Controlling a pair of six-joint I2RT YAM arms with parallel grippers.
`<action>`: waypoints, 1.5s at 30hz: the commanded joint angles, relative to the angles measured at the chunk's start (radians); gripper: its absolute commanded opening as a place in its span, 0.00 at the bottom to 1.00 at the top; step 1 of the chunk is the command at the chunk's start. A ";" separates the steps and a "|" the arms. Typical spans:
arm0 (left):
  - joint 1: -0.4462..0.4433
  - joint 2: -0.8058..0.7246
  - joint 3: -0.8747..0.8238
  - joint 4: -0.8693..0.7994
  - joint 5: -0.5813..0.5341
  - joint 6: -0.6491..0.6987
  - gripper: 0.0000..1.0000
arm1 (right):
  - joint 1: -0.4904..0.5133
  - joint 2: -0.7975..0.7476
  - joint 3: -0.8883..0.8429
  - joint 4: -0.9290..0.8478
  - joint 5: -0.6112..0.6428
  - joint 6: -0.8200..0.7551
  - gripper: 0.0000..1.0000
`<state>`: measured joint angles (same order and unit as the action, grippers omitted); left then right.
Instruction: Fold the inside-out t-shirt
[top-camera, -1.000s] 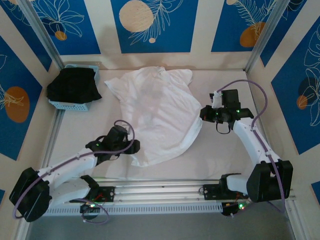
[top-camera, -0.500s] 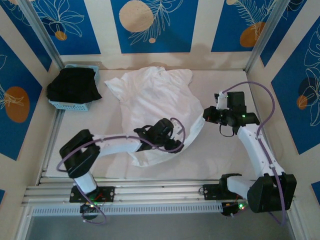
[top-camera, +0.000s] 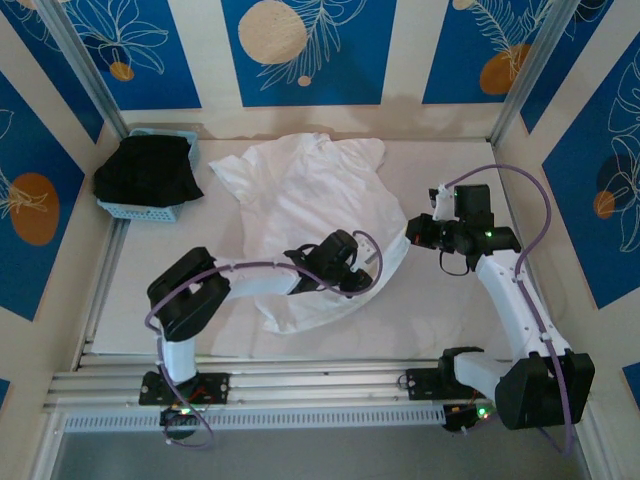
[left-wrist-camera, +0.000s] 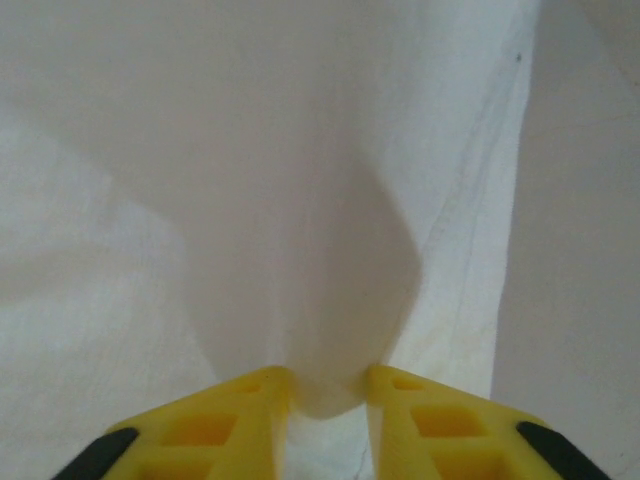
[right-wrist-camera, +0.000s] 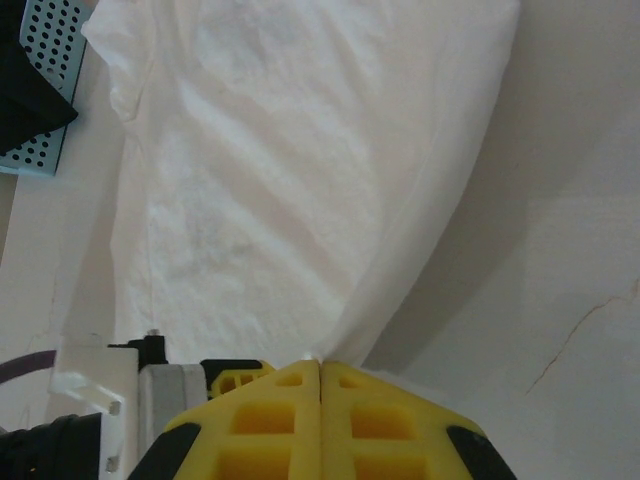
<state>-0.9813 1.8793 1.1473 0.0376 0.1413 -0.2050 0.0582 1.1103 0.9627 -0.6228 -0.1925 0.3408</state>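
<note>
Cloth covers the middle of the table (top-camera: 450, 320): the inside-out t-shirt (top-camera: 310, 195) lies there mostly flat, with its sleeves and neck toward the far wall and its hem toward the arms. The far edge of the shirt comes close to the wall, so there is little free room behind it. Its left sleeve is near the blue basket (top-camera: 133, 211) but does not touch it; the black garment (top-camera: 148, 170) fills that basket in the far left corner.

The left gripper (top-camera: 352, 272) reaches over the lower part of the shirt, near its right hem corner. In the left wrist view its yellow fingers (left-wrist-camera: 235, 425) stand narrow, with a raised fold of the white cloth between them, not yet gripped as they close; the cloth rises in a ridge away from the tips. The bare table begins just to the right of this fold.

The right gripper (top-camera: 412, 232) is at the right side edge of the shirt. In the right wrist view its fingers (right-wrist-camera: 270, 420) are pressed together, and the shirt's edge runs up into the seam between the tips, lifted a little and throwing a shadow on the table.

Free table surface lies to the right of the shirt, in a strip between the hem and the near rail, and on the left below the basket.
</note>
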 joint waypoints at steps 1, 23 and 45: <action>0.014 0.037 0.014 0.044 0.075 -0.013 0.18 | -0.005 -0.010 0.002 -0.016 -0.022 0.002 0.00; 0.108 -0.123 -0.054 0.083 0.234 -0.078 0.04 | 0.087 0.041 -0.024 -0.017 0.203 0.004 0.33; 0.118 -0.105 -0.068 0.153 0.283 -0.168 0.03 | 0.439 -0.254 -0.555 0.532 0.095 0.289 0.41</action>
<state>-0.8703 1.7710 1.0943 0.1513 0.3862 -0.3588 0.4889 0.8497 0.4313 -0.2314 -0.1390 0.6033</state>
